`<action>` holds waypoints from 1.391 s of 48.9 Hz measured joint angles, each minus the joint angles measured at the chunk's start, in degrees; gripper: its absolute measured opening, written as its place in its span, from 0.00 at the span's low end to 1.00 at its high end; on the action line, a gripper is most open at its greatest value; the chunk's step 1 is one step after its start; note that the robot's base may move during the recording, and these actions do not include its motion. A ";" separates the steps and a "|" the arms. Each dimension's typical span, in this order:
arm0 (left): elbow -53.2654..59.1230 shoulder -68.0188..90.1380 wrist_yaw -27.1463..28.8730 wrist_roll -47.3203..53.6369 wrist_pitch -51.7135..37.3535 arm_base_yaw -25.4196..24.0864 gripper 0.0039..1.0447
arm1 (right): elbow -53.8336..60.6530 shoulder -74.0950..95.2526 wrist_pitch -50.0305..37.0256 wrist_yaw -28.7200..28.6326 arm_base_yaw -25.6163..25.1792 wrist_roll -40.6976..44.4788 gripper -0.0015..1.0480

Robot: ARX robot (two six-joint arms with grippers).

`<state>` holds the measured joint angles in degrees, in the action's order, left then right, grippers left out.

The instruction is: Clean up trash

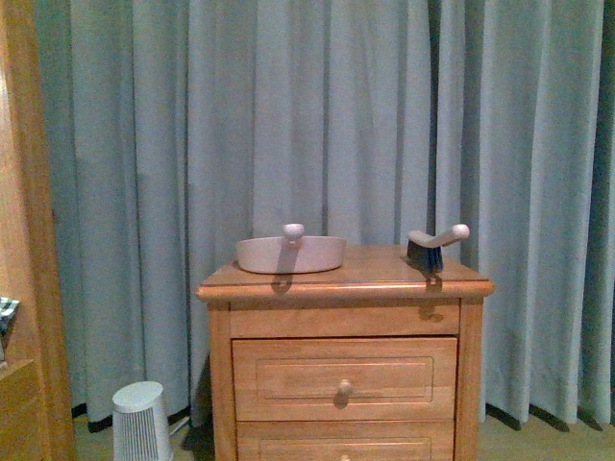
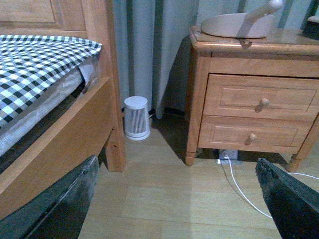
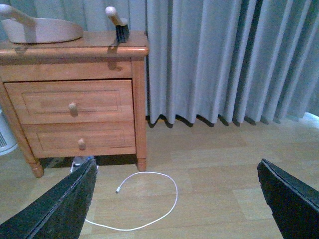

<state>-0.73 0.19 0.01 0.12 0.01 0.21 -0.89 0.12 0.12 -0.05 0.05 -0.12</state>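
Nightstand, left pincer gaping, right pincer gaping

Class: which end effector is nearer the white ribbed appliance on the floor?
Left. The left end effector faces the appliance across floor; the right end effector is beyond the nightstand from it.

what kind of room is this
Most likely a bedroom. A wooden bed with a checked sheet stands near a wooden nightstand with drawers, and floor-length curtains hang behind the nightstand.
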 joint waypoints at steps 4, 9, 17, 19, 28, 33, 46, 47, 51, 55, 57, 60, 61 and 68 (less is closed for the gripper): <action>0.00 0.00 0.00 0.00 0.00 0.00 0.93 | -0.02 0.00 0.00 0.00 0.00 0.00 0.93; 0.00 0.00 0.00 0.00 0.00 0.00 0.93 | 0.00 0.00 0.00 0.00 0.00 0.00 0.93; 0.00 0.00 0.00 0.00 0.00 -0.02 0.93 | -0.02 0.00 0.00 0.00 0.00 0.00 0.93; 0.00 0.00 0.00 0.00 0.00 -0.02 0.93 | -0.02 0.00 0.00 0.00 0.00 0.00 0.93; 0.00 0.00 0.00 0.00 0.00 0.00 0.93 | 0.00 0.00 0.00 0.00 0.00 0.00 0.93; 0.00 0.00 0.00 0.00 0.00 -0.02 0.93 | -0.02 0.00 0.00 0.00 0.00 0.00 0.93; 0.00 0.00 0.00 0.00 0.00 0.00 0.93 | 0.00 0.00 0.00 0.00 0.00 0.00 0.93; 0.00 0.00 0.00 0.00 0.00 0.00 0.93 | 0.00 0.00 0.00 0.00 0.00 0.00 0.93; 0.00 0.00 0.00 0.00 0.00 0.00 0.93 | 0.00 0.00 0.00 -0.02 0.00 0.00 0.93; 0.00 0.02 -0.02 0.00 0.00 0.00 0.93 | -0.02 0.00 0.00 -0.02 0.00 0.00 0.93; 0.00 0.00 0.00 0.00 0.00 0.00 0.93 | -0.02 0.00 0.00 0.00 0.00 0.00 0.93; 0.00 -0.04 0.00 0.00 0.00 0.00 0.93 | -0.02 0.00 0.00 0.00 0.00 0.00 0.93; 0.00 -0.02 -0.02 0.00 0.00 -0.02 0.93 | 0.00 0.00 0.00 0.02 0.00 0.00 0.93; 0.00 -0.07 0.04 -0.02 0.00 0.00 0.93 | 0.00 0.00 0.00 0.02 0.00 0.00 0.93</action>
<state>-0.73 0.12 0.05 0.10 0.01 0.21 -0.89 0.12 0.12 -0.03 0.05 -0.12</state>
